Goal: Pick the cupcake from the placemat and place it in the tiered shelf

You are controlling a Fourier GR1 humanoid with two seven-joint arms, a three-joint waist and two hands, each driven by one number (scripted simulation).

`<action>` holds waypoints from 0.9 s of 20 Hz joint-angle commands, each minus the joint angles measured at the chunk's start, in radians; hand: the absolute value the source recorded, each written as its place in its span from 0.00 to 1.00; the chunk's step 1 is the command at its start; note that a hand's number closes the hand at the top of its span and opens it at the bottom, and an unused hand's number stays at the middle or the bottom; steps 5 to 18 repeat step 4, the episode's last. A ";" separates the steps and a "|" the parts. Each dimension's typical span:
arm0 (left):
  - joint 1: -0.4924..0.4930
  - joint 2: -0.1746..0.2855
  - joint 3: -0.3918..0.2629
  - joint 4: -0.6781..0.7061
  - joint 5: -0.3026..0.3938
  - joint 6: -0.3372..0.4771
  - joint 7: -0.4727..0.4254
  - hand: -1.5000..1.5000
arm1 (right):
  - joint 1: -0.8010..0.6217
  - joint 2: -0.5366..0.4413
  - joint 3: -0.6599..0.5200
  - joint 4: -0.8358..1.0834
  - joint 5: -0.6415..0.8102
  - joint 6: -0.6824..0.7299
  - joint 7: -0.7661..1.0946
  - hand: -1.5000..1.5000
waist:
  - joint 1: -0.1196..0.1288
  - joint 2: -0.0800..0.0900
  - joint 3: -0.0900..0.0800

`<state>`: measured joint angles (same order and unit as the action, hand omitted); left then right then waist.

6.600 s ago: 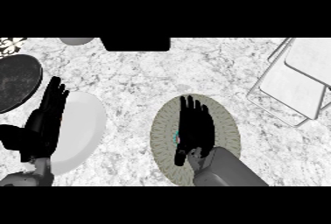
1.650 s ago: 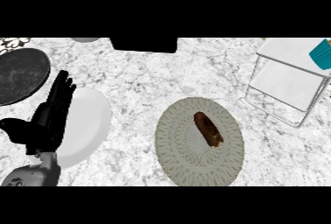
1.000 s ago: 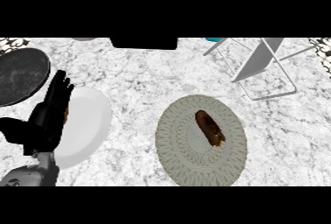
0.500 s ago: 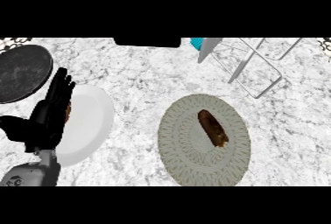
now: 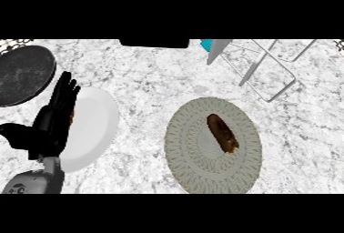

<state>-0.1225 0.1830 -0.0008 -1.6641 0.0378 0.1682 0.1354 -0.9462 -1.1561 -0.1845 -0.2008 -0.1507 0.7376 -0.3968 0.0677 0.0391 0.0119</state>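
Observation:
A long brown pastry lies on the oval woven placemat right of centre. The wire tiered shelf at the top right leans over, its legs splayed toward the placemat and a grey panel pointing down. A small teal thing shows at the top edge beside that panel; too little of it is visible to identify. My left hand rests open at the left, fingers up, over the rim of a white plate. My right hand is out of the picture.
The white plate lies left of the placemat. A dark round plate sits at the far left, and a black object is at the top edge. Marble counter shows between plate and placemat.
The shelf, upright at the right earlier, has tipped and swung left along the top edge. The teal thing moved left with it. The right hand that covered the placemat is gone.

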 commanded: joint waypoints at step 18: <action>0.016 -0.008 0.000 -0.010 0.014 -0.007 -0.003 0.50 | 0.033 -0.028 -0.027 -0.001 -0.024 0.131 -0.081 0.00 | 0.007 0.000 0.002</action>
